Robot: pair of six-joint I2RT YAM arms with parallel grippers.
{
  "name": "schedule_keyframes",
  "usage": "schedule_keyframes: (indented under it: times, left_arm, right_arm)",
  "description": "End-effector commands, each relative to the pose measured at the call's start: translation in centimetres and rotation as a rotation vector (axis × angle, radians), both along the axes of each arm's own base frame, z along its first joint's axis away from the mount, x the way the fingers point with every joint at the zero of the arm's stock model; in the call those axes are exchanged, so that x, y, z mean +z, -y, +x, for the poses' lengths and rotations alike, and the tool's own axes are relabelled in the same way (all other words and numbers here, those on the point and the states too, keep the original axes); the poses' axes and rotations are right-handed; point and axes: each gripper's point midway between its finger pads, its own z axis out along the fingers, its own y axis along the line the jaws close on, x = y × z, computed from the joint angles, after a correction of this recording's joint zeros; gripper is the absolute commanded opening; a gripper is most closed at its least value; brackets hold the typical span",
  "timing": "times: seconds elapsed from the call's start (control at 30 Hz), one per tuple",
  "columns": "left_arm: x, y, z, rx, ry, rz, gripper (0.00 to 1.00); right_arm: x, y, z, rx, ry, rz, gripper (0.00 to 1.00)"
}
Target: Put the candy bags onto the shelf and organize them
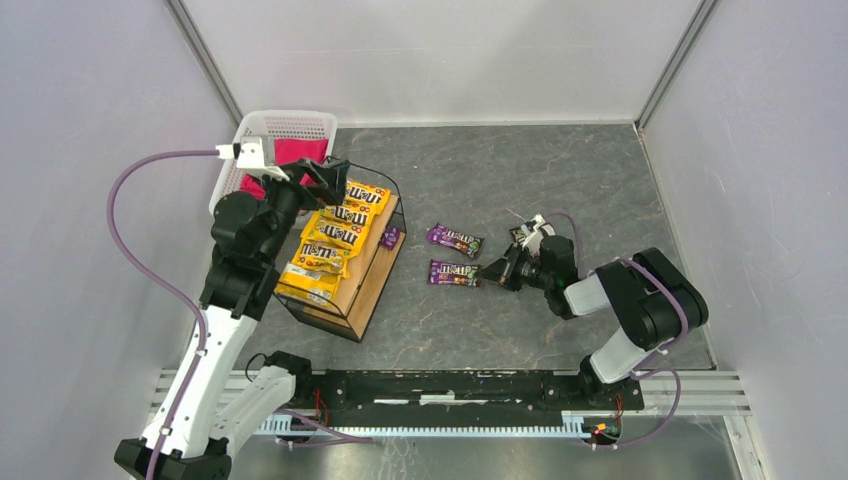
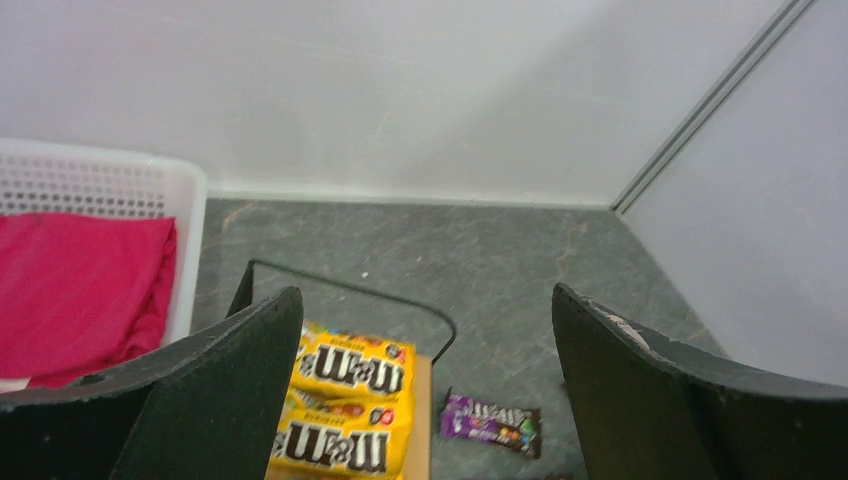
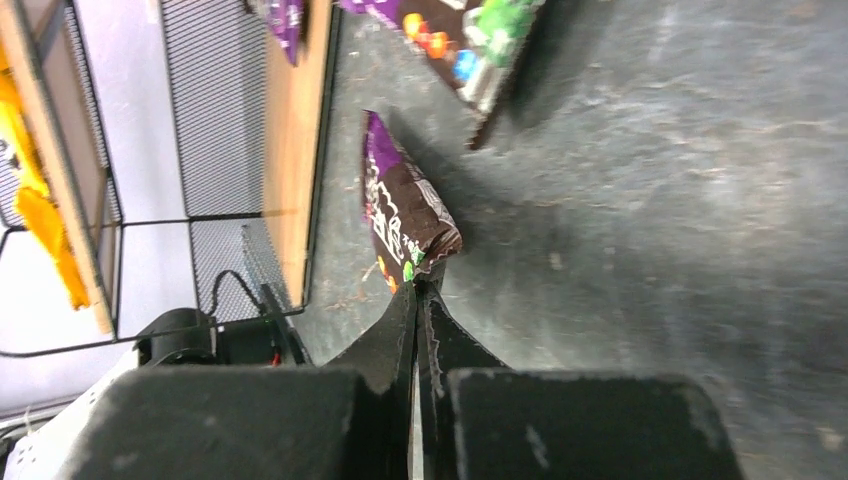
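Note:
The shelf [image 1: 365,275] is a black wire rack with wooden tiers, left of centre. Several yellow candy bags [image 1: 330,240] lie in a row on its top tier, and a small purple packet [image 1: 390,237] lies on the lower plank. Two purple packets lie on the table: a far one [image 1: 455,239] and a near one [image 1: 450,272]. My right gripper [image 1: 492,272] is shut on the near packet's end [image 3: 405,225], low on the table. My left gripper [image 1: 335,180] is open and empty above the shelf's far end, over the yellow bags [image 2: 345,400].
A white perforated basket [image 1: 285,125] with a pink cloth [image 1: 295,152] stands behind the shelf at the far left. White walls enclose the grey table on three sides. The far purple packet also shows in the left wrist view [image 2: 490,425].

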Motion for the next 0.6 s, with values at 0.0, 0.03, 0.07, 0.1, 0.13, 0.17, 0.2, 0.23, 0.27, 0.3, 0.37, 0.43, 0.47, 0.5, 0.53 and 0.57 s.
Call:
schedule_keyframes:
  times: [0.0, 0.03, 0.07, 0.1, 0.13, 0.17, 0.2, 0.23, 0.27, 0.3, 0.37, 0.43, 0.47, 0.5, 0.53, 0.57]
  left_arm:
    - [6.7, 1.2, -0.2, -0.060, 0.116, -0.128, 1.00]
    - [7.1, 1.3, 0.1, -0.059, 0.118, -0.131, 1.00]
    - [8.3, 1.3, 0.5, -0.055, 0.144, -0.140, 1.00]
    - [9.0, 1.3, 0.8, -0.051, 0.154, -0.143, 1.00]
    - [9.7, 1.3, 1.1, -0.048, 0.164, -0.147, 1.00]
    - [10.1, 1.4, 1.4, -0.045, 0.169, -0.149, 1.00]
    - [10.6, 1.5, 1.7, -0.046, 0.179, -0.153, 1.00]
    - [10.9, 1.5, 2.0, -0.046, 0.189, -0.157, 1.00]
    - [11.1, 1.6, 2.2, -0.045, 0.196, -0.159, 1.00]
    - [11.0, 1.6, 2.4, -0.046, 0.199, -0.157, 1.00]
    - [10.4, 1.7, 2.7, -0.044, 0.198, -0.139, 1.00]
    - [9.2, 1.5, 2.9, -0.031, 0.189, -0.109, 1.00]
    - [8.7, 1.4, 2.9, -0.025, 0.188, -0.098, 1.00]
    - [8.4, 1.2, 2.9, -0.019, 0.189, -0.089, 1.00]
    - [8.1, 1.1, 2.8, -0.013, 0.187, -0.078, 1.00]
    - [7.9, 1.0, 2.8, -0.010, 0.187, -0.069, 1.00]
  right_arm:
    - [5.2, -1.7, 0.5, -0.010, 0.133, 0.129, 0.00]
    - [5.8, -2.1, 0.4, -0.012, 0.145, 0.141, 0.00]
    - [6.4, -2.5, 0.4, -0.016, 0.156, 0.151, 0.00]
    - [7.2, -2.9, 0.3, -0.018, 0.165, 0.164, 0.00]
    - [7.8, -3.5, 0.3, -0.020, 0.174, 0.175, 0.00]
    - [8.4, -4.0, 0.3, -0.022, 0.185, 0.184, 0.00]
    - [9.0, -4.8, 0.2, -0.017, 0.191, 0.195, 0.00]
    - [9.7, -5.7, 0.2, -0.016, 0.200, 0.206, 0.00]
    - [10.3, -6.5, 0.3, -0.017, 0.206, 0.218, 0.00]
    - [10.7, -7.3, 0.3, -0.018, 0.206, 0.227, 0.00]
    - [11.6, -9.1, 0.2, -0.004, 0.209, 0.260, 0.00]
    - [12.8, -10.8, 0.2, 0.011, 0.219, 0.303, 0.00]
    - [13.2, -11.5, 0.4, 0.010, 0.219, 0.319, 0.00]
    - [13.8, -12.1, 0.5, 0.015, 0.232, 0.337, 0.00]
    - [14.2, -12.7, 0.8, 0.013, 0.239, 0.348, 0.00]
    - [14.7, -13.2, 1.0, 0.014, 0.245, 0.361, 0.00]
